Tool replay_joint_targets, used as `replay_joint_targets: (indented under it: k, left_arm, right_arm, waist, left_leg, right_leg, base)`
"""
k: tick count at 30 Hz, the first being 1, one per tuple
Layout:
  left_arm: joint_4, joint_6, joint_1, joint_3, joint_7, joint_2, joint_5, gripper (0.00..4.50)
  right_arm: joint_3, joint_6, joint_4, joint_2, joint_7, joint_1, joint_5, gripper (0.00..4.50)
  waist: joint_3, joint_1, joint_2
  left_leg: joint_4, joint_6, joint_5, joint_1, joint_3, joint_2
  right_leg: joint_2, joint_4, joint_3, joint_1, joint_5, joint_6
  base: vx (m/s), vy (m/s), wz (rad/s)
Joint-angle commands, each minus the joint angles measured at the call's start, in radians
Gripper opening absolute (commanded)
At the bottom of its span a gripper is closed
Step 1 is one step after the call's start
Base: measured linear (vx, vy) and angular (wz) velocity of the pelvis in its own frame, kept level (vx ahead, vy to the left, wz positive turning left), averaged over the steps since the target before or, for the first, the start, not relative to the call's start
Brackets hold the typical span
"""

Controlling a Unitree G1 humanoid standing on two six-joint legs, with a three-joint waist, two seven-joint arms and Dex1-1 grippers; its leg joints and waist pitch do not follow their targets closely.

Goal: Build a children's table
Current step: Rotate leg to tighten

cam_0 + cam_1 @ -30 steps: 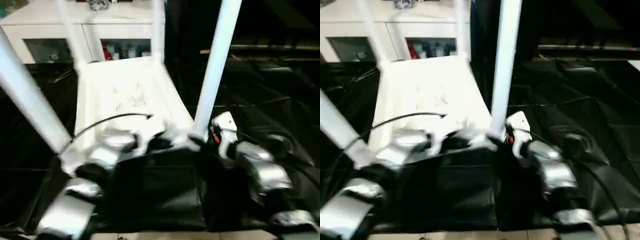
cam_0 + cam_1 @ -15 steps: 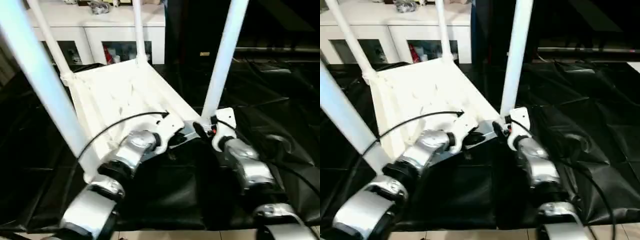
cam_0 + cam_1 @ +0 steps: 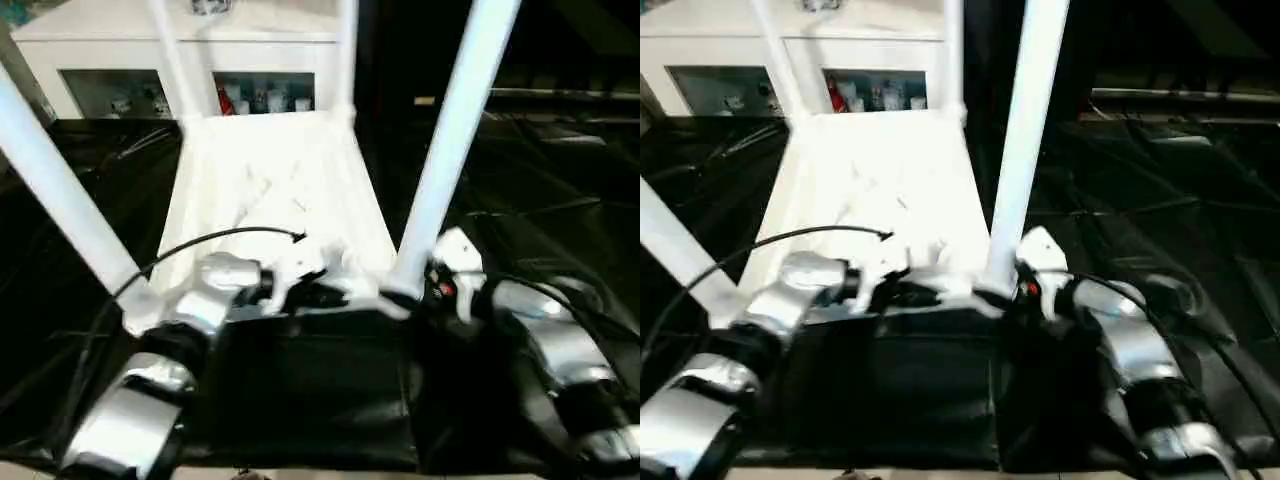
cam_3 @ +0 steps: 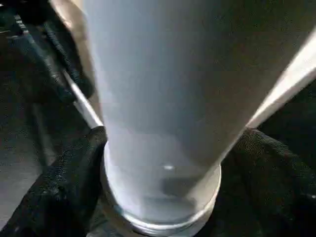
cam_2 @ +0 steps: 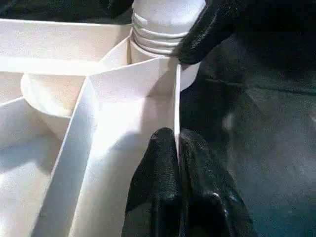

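Lab: draped bench (image 3: 560, 210), supply cabinet (image 3: 180, 60)

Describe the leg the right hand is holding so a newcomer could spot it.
On the black-covered work table lies the upturned white tabletop with four legs rising from its corners. Take the near corner on the robot's right: that leg has the right hand closed around its base.

Black-covered work table (image 3: 520, 230) up front; white cabinet (image 3: 150, 60) w/ glass doors behind.
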Motion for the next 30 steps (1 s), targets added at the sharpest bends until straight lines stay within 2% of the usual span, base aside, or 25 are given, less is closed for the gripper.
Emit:
replay_joint_targets:
  k: [1, 3, 4, 8, 10, 12, 14, 19, 21, 22, 23, 24, 25, 26, 27, 28, 30]
  left_arm:
    - [-0.008, 0.014, 0.028, -0.001, -0.055, 0.004, -0.031, 0.0]
    - [-0.009, 0.011, 0.031, -0.003, -0.06, 0.006, -0.033, 0.0]
    - [-0.009, 0.008, 0.032, -0.003, -0.062, 0.006, -0.033, 0.0]
    - [-0.019, 0.016, 0.037, -0.004, -0.066, 0.005, -0.035, 0.0]
    - [-0.026, 0.023, 0.04, -0.005, -0.067, 0.005, -0.038, 0.0]
    - [-0.029, 0.026, 0.043, -0.006, -0.066, 0.005, -0.038, 0.0]
    - [-0.034, 0.028, 0.046, -0.007, -0.067, 0.005, -0.04, 0.0]
    - [-0.038, 0.025, 0.06, -0.01, -0.043, 0.007, -0.029, 0.0]
    - [-0.026, 0.021, 0.059, -0.012, -0.001, -0.001, -0.013, 0.0]
    - [-0.014, 0.019, 0.055, -0.014, 0.037, -0.008, 0.002, 0.0]
    - [0.022, 0.037, 0.039, -0.012, 0.143, -0.035, 0.033, 0.0]
    - [0.022, 0.037, 0.039, -0.012, 0.143, -0.035, 0.033, 0.0]
    - [0.049, 0.053, 0.023, 0.004, 0.231, -0.066, 0.039, 0.0]
    - [0.072, 0.076, 0.006, 0.022, 0.313, -0.103, 0.037, 0.0]
    - [0.076, 0.081, 0.003, 0.025, 0.33, -0.111, 0.037, 0.0]
    - [0.092, 0.096, -0.011, 0.031, 0.394, -0.139, 0.042, 0.0]
    - [0.122, 0.121, -0.04, 0.035, 0.52, -0.2, 0.056, 0.0]
  right_arm:
    - [-0.006, 0.016, -0.005, -0.023, 0.001, 0.003, 0.005, 4.03]
    - [-0.005, 0.023, 0.0, -0.015, 0.011, 0.002, 0.007, 4.03]
    - [-0.008, 0.03, 0.002, -0.007, 0.016, 0.001, 0.011, 3.77]
    - [-0.014, 0.044, -0.011, -0.002, 0.024, 0.004, 0.026, 3.51]
    - [-0.013, 0.043, -0.008, -0.002, 0.021, 0.004, 0.027, 3.28]
    - [-0.01, 0.04, -0.003, -0.003, 0.021, 0.006, 0.027, 3.26]
    - [-0.009, 0.043, -0.004, -0.003, 0.023, 0.01, 0.03, 2.96]
    - [-0.025, 0.044, 0.013, 0.02, -0.025, 0.015, 0.033, 2.76]
    - [-0.049, 0.044, 0.05, 0.046, -0.096, 0.006, 0.026, 2.74]
    - [-0.063, 0.045, 0.074, 0.062, -0.145, -0.001, 0.021, 2.73]
    - [-0.1, 0.047, 0.132, 0.108, -0.272, -0.018, 0.012, 2.73]
    - [-0.1, 0.047, 0.132, 0.108, -0.272, -0.018, 0.012, 2.73]
    - [-0.123, 0.052, 0.164, 0.143, -0.362, -0.029, 0.008, 2.73]
    - [-0.144, 0.062, 0.19, 0.182, -0.458, -0.039, 0.005, 2.73]
    - [-0.148, 0.064, 0.195, 0.191, -0.48, -0.042, 0.004, 2.72]
    - [-0.159, 0.067, 0.212, 0.22, -0.553, -0.051, -0.002, 2.72]
    - [-0.169, 0.082, 0.238, 0.279, -0.666, -0.075, -0.013, 2.72]
  waist:
    - [-0.058, 0.004, -0.014]
    - [-0.056, 0.003, -0.014]
    - [-0.056, 0.003, -0.015]
    - [-0.056, 0.003, -0.015]
    - [-0.058, 0.003, -0.016]
    - [-0.058, 0.003, -0.019]
    - [-0.059, 0.003, -0.019]
    - [-0.058, 0.002, -0.019]
    - [-0.057, 0.0, -0.022]
    - [-0.055, -0.006, -0.023]
    - [-0.053, -0.011, -0.023]
    - [-0.049, -0.017, -0.023]
    - [-0.048, -0.019, -0.025]
    - [-0.046, -0.024, -0.027]
    - [-0.045, -0.028, -0.027]
    - [-0.044, -0.03, -0.028]
    - [-0.044, -0.033, -0.029]
  left_leg:
    - [-0.063, 0.105, -0.175, 0.02, -0.012, 0.042]
    - [-0.064, 0.09, -0.195, 0.021, -0.012, 0.041]
    - [-0.066, 0.084, -0.202, 0.021, -0.012, 0.041]
    - [-0.066, 0.076, -0.201, 0.022, -0.013, 0.042]
    - [-0.065, 0.079, -0.185, 0.021, -0.013, 0.041]
    - [-0.063, 0.086, -0.173, 0.019, -0.012, 0.04]
    - [-0.062, 0.09, -0.166, 0.02, -0.012, 0.04]
    - [-0.061, 0.092, -0.164, 0.019, -0.012, 0.04]
    - [-0.062, 0.089, -0.168, 0.019, -0.012, 0.038]
    - [-0.064, 0.077, -0.189, 0.018, -0.013, 0.038]
    - [-0.068, 0.061, -0.219, 0.02, -0.015, 0.037]
    - [-0.071, 0.039, -0.252, 0.023, -0.017, 0.035]
    - [-0.073, 0.03, -0.268, 0.025, -0.018, 0.035]
    - [-0.074, 0.012, -0.294, 0.028, -0.019, 0.034]
    - [-0.075, 0.004, -0.308, 0.029, -0.019, 0.034]
    - [-0.077, -0.005, -0.331, 0.031, -0.022, 0.033]
    - [-0.079, -0.007, -0.338, 0.031, -0.024, 0.031]
  right_leg:
    - [-0.046, -0.043, 0.022, 0.045, -0.082, -0.29]
    - [-0.046, -0.048, 0.023, 0.045, -0.128, -0.279]
    - [-0.047, -0.049, 0.024, 0.045, -0.143, -0.274]
    - [-0.046, -0.048, 0.024, 0.044, -0.145, -0.268]
    - [-0.046, -0.045, 0.024, 0.045, -0.123, -0.271]
    - [-0.046, -0.043, 0.024, 0.047, -0.111, -0.273]
    - [-0.045, -0.043, 0.024, 0.046, -0.107, -0.274]
    - [-0.046, -0.044, 0.024, 0.047, -0.116, -0.272]
    - [-0.046, -0.045, 0.024, 0.046, -0.128, -0.27]
    - [-0.048, -0.05, 0.024, 0.044, -0.168, -0.263]
    - [-0.048, -0.055, 0.025, 0.042, -0.218, -0.252]
    - [-0.048, -0.062, 0.025, 0.037, -0.275, -0.239]
    - [-0.047, -0.065, 0.024, 0.038, -0.308, -0.229]
    - [-0.047, -0.07, 0.026, 0.033, -0.357, -0.214]
    - [-0.046, -0.072, 0.026, 0.031, -0.38, -0.205]
    - [-0.048, -0.081, 0.026, 0.029, -0.433, -0.179]
    - [-0.047, -0.084, 0.025, 0.028, -0.446, -0.165]
  base:
    - [0.0, 0.0, 0.0]
    - [0.0, 0.0, 0.0]
    - [0.0, 0.0, 0.0]
    - [0.0, 0.0, 0.0]
    - [0.0, 0.0, 0.0]
    - [0.0, 0.0, 0.0]
    - [0.0, 0.0, 0.0]
    - [0.0, 0.0, 0.0]
    - [0.0, 0.0, 0.0]
    - [0.0, 0.0, 0.0]
    - [0.0, 0.0, 0.0]
    - [0.0, 0.0, 0.0]
    - [0.0, 0.0, 0.0]
    - [0.0, 0.0, 0.0]
    - [0.0, 0.0, 0.0]
    - [0.0, 0.0, 0.0]
    - [0.0, 0.0, 0.0]
